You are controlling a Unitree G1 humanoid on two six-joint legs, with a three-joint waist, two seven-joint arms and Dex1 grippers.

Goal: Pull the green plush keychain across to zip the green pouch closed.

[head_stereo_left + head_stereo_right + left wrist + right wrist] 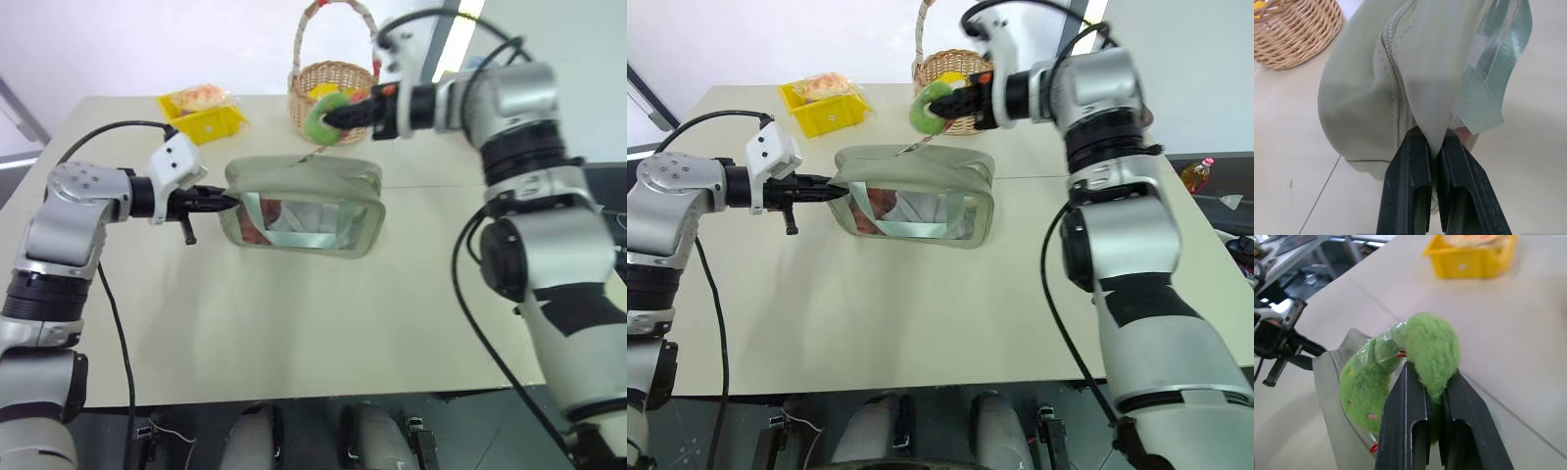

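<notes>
The green pouch [304,206] stands upright on the table, pale sage with a clear front window and teal straps. My left gripper [220,201] is shut on the fabric at the pouch's left end, seen pinched between its black fingers [1405,191]. The green plush keychain [321,119] is a lime ring hanging above the pouch's top, joined by a thin link to the zipper. My right gripper [338,116] is shut on the keychain, whose fuzzy edge [1430,352] is squeezed between the fingers [1400,426]. The zipper track [1398,83] runs along the pouch's top.
A wicker basket [328,83] with a tall handle stands behind the pouch, close to my right gripper. A yellow bin [203,113] holding wrapped food sits at the back left. The table's front half [313,323] is bare.
</notes>
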